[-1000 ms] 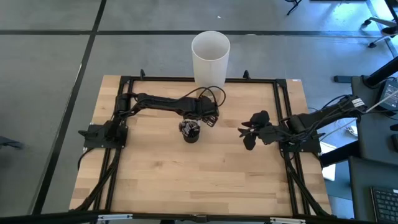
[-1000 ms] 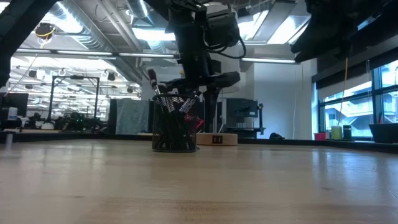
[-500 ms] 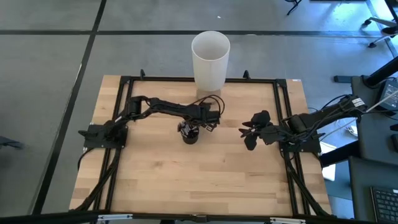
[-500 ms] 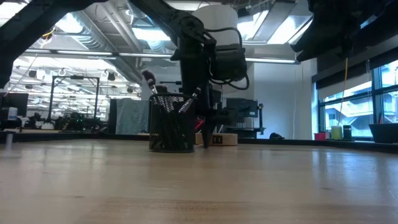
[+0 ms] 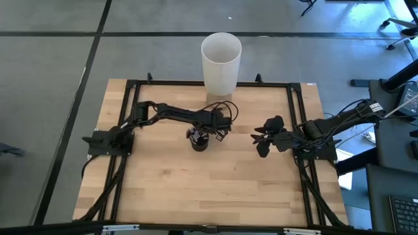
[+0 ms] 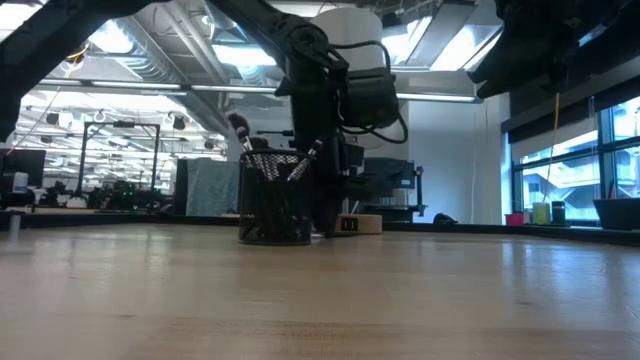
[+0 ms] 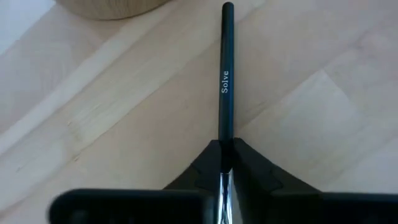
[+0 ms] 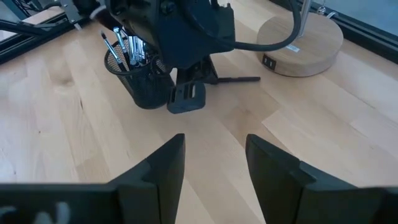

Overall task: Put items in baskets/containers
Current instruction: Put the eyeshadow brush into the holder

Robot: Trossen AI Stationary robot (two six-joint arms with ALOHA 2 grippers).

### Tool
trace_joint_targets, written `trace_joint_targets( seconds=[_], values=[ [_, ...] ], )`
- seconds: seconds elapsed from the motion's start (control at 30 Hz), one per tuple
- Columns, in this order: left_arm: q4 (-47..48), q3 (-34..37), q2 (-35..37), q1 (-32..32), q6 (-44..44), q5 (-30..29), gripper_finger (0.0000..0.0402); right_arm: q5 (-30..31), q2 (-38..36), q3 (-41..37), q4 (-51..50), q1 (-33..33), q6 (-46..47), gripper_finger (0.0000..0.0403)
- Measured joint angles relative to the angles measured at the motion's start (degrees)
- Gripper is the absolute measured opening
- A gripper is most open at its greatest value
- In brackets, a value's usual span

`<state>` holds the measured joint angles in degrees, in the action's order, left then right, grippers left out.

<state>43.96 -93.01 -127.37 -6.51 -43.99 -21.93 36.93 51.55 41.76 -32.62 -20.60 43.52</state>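
Note:
A small dark mesh cup (image 5: 199, 140) (image 8: 140, 84) stands mid-table with several brushes upright in it. Just right of the cup my left gripper (image 5: 220, 134) (image 8: 186, 93) is down at the table, shut on one dark-handled brush (image 7: 224, 81) whose handle (image 8: 239, 79) sticks out level toward the far right. My right gripper (image 5: 259, 140) (image 8: 211, 146) hangs open farther right, holding nothing. My left gripper pinches the brush between its two fingertips where the dark handle meets the silver ferrule (image 7: 222, 163). The fingers come from above, pointing down, and lie across the brush. The handle runs level just over the wood; I cannot tell whether it rests on the table.
A tall white cylinder (image 5: 221, 59) stands at the table's far edge. A round wooden base (image 8: 301, 40) with a cable lies on the table behind the cup. Black frame rails (image 5: 300, 130) run along the left, right and far sides.
My left gripper has come down from above the cup to the table just right of it, and its fingers have shut on the brush lying there. The cup has shifted slightly left, and my right gripper has kept still.

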Motion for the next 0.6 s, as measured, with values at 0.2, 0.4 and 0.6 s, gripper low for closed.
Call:
trace_joint_targets(
  seconds=[0.2,0.4,0.6],
  values=[
    [-0.2,0.1,0.0,0.6,5.6,-1.0,0.0019,0.0,0.0,0.0,0.0,0.0,0.0,0.017],
    [0.7,-1.1,-0.1,1.5,12.4,-2.8,0.0021,0.3,0.0,0.0,0.1,0.0,-0.2,0.017],
    [2.3,-8.0,-0.2,4.7,25.5,-1.8,0.0018,1.0,0.0,0.0,0.1,0.0,-0.3,0.017]
  ],
)
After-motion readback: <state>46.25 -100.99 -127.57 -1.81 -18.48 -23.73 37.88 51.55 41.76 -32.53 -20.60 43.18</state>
